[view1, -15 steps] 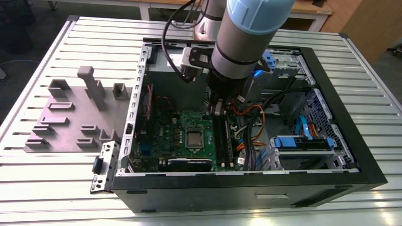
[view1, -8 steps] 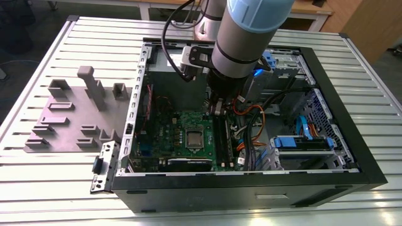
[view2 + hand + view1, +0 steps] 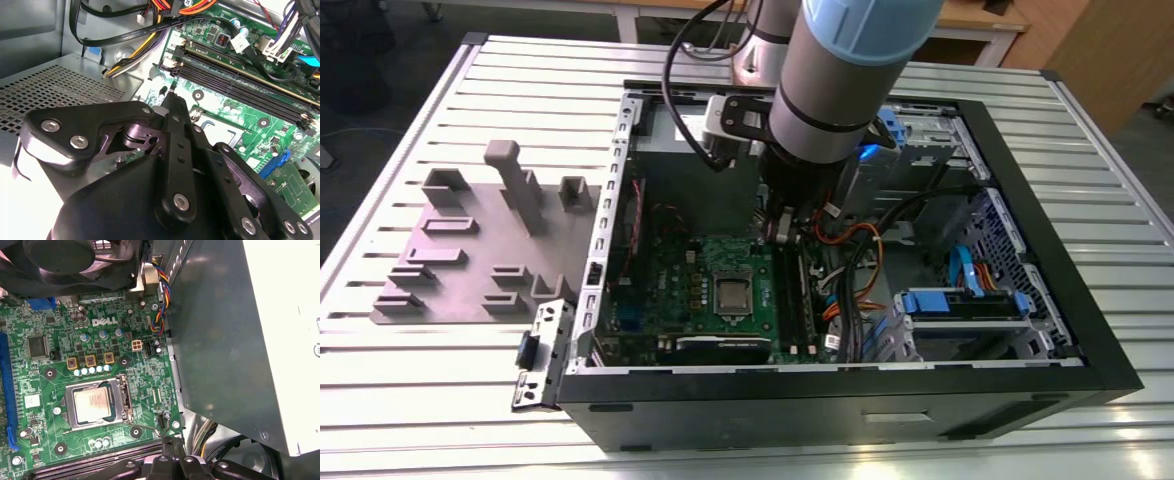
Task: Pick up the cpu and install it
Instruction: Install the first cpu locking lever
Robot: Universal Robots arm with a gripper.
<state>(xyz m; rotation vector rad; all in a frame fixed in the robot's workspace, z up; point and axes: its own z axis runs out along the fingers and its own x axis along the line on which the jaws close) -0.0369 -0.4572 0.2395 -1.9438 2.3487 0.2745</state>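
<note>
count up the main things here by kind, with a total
computer case: 1
grey fixture plate: 1
cpu: 1
gripper: 1
total: 4

One cpu [image 3: 92,404], one computer case [image 3: 1067,330], one grey fixture block [image 3: 467,250], one end effector [image 3: 171,97]

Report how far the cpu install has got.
Done, by the look of it: the cpu already lies flat inside the socket frame on the motherboard, silvery top up. In hand: nothing visible; the tool hangs over the board beside the socket, near the memory slots. Left: whether the frame is latched down cannot be told.
</note>
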